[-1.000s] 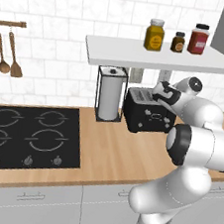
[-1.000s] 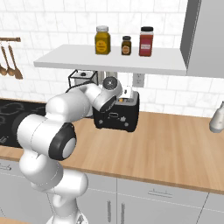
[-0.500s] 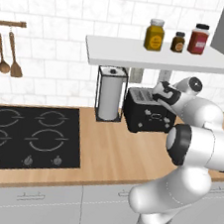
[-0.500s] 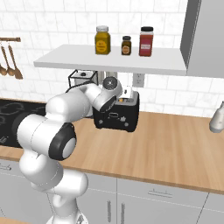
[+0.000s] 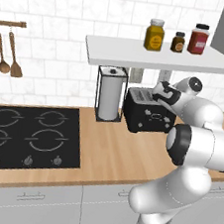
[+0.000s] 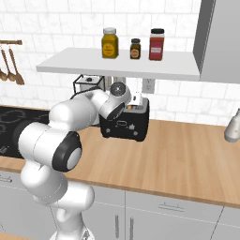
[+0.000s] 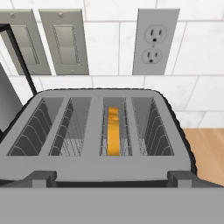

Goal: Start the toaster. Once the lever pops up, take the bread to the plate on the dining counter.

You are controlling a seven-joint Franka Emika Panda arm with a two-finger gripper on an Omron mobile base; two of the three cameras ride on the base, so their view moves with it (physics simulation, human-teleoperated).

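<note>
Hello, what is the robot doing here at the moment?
The white arm has its open gripper poised just above the black toaster on the wood counter, beside the paper-towel roll. A slice of bread sits down inside one slot. Nothing is held, and the bread is not yet taken out.

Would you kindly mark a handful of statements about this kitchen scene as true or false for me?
1. A slice of tan bread sits down inside a slot of the black boxy toaster. True.
2. The claw grips the bread. False: it hovers open above the toaster.
3. Three jars stand on the white wall shelf. True.
4. The white paper-towel roll lies on the black stovetop. False: it stands upright on the wooden counter beside the toaster.
</note>
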